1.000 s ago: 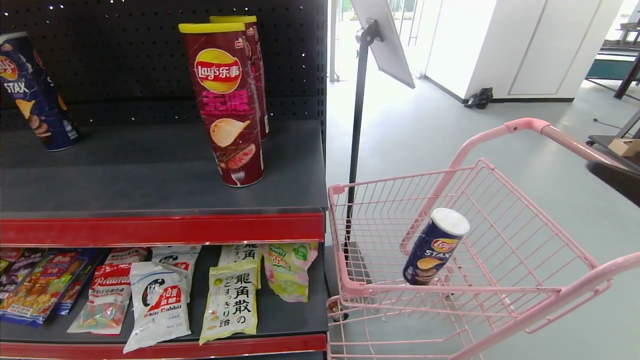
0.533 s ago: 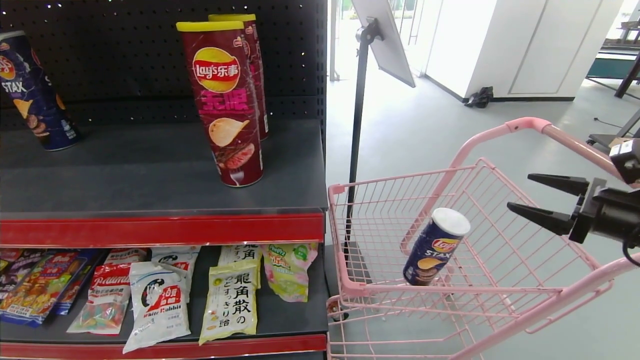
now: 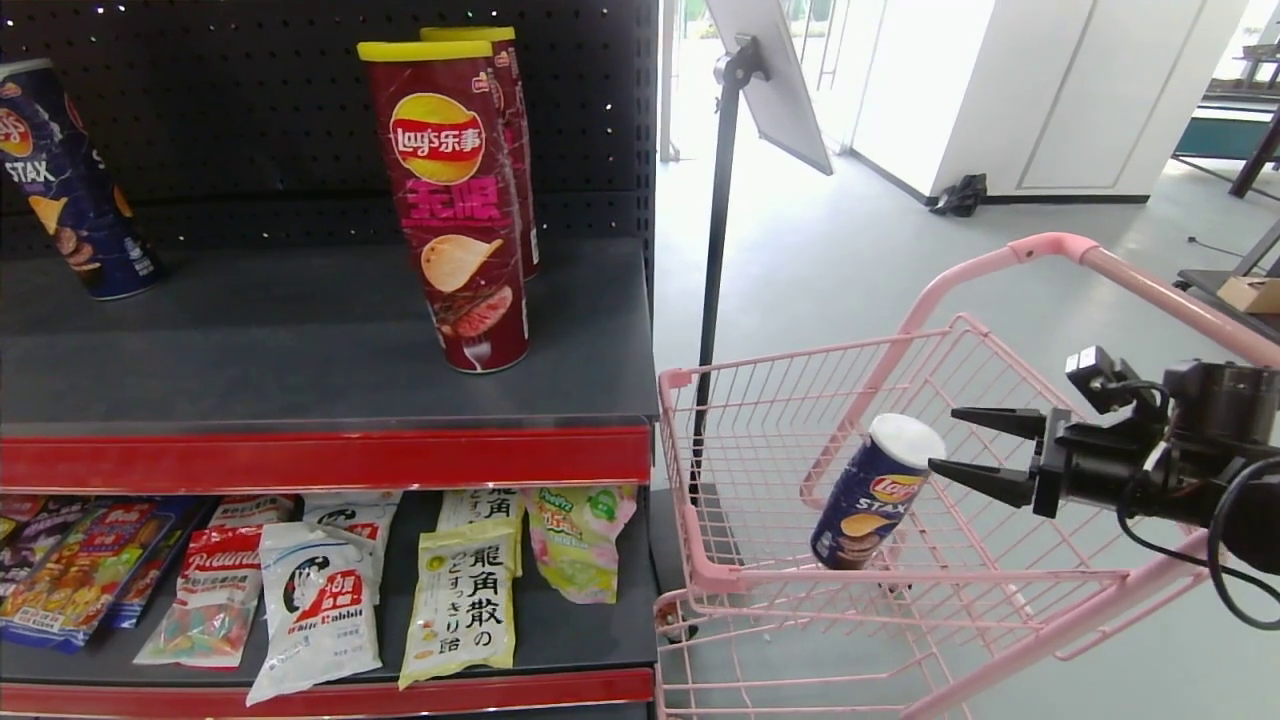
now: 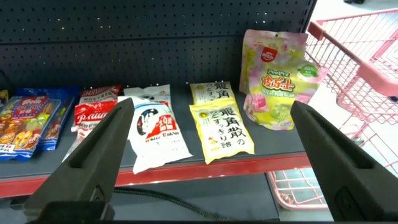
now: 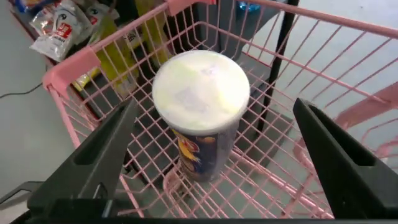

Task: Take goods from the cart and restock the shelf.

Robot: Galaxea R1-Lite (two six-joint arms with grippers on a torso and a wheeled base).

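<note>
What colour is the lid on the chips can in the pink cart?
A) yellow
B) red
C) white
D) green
C: the blue chips can leaning in the pink cart has a white lid on top, seen plainly from the right wrist view.

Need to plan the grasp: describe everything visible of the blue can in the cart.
The can is a dark blue tube, seemingly cardboard, with a white lid and chip pictures. It stands tilted on the wire floor of the pink cart, top leaning away from the shelf. The open right gripper flanks its top; whether it touches is unclear.
</note>
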